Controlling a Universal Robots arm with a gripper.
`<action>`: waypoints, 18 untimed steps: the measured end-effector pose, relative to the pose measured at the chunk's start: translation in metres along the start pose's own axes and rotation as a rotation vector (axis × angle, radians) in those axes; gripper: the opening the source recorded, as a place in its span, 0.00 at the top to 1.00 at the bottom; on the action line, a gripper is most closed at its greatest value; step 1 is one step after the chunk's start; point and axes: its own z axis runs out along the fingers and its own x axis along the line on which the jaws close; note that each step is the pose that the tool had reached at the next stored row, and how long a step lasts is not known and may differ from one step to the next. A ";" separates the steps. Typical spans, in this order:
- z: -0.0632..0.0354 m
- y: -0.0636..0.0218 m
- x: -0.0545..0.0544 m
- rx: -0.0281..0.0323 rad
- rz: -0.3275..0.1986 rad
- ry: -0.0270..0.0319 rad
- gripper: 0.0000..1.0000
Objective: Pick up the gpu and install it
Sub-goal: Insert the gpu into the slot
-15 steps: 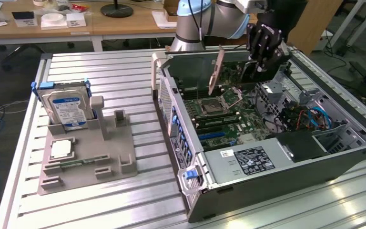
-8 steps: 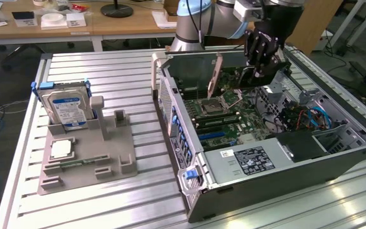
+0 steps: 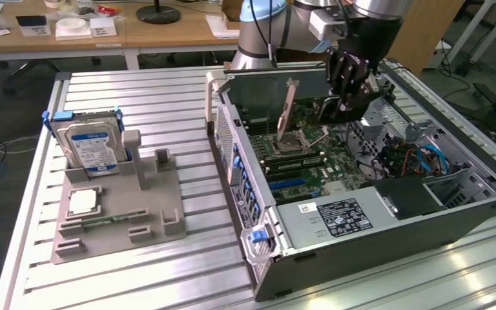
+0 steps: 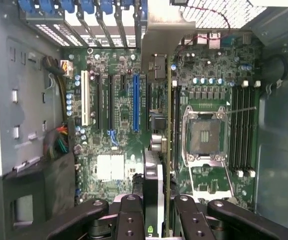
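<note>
Ribbed aluminium counter (image 3: 136,97) carries everything, with wooden desks and office clutter beyond its far edge. Above the open computer case (image 3: 454,213), which lies on its side along the counter's edge on the exterior view's right, the gpu (image 3: 304,106) hangs on edge, its metal bracket pointing down toward the motherboard (image 3: 309,174). The gripper (image 3: 347,81) has its jaws narrowed onto the card's upper edge, holding it. In the wrist view the gpu (image 4: 156,195) runs edge-on between the black fingers (image 4: 131,215), hanging over the motherboard (image 4: 119,110) between the blue expansion slot (image 4: 136,102) and the bare CPU socket (image 4: 203,137); the card is clear of the board, not seated.

Room inside the case is tight: the rear wall stands just beside the card on one side, the drive cage and power supply (image 3: 334,216) close the near end, and cables (image 3: 420,158) crowd the side on the exterior view's right. Black memory slots (image 4: 241,127) flank the socket.

Well apart, near the counter's edge on the exterior view's left, a grey fixture tray (image 3: 157,206) holds a hard drive (image 3: 93,145) standing upright in its back slot, a square CPU chip (image 3: 84,202) lying flat, and a memory stick (image 3: 106,221) along its front.
</note>
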 end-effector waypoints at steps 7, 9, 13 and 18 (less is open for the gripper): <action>0.0127 0.0097 0.000 0.0000 0.001 0.0000 0.72; 0.0163 0.0098 0.000 0.0000 0.001 0.0000 0.72; 0.0227 0.0112 0.005 0.0000 0.001 -0.0001 0.72; 0.0312 0.0228 0.005 0.0019 0.001 -0.0001 0.72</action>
